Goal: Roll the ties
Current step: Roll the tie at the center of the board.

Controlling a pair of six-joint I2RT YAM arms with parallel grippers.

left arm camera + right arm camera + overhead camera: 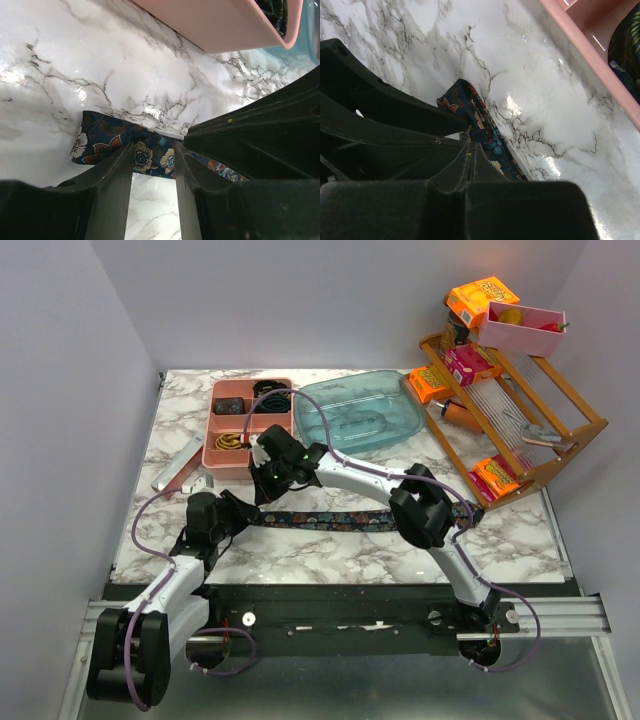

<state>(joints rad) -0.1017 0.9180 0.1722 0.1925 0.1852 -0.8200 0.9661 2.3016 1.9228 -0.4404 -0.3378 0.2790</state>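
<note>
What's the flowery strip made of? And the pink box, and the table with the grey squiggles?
The tie looks like soft, matte woven cloth, because it folds and creases. The pink box looks like smooth moulded plastic, with an even colour and a rounded rim. The table looks like glossy marble, since the lights glint on it, but it could be a printed marble-look top.

tie (100, 142): printed cloth | table (75, 60): glossy marble | tray (225, 25): matt plastic
</note>
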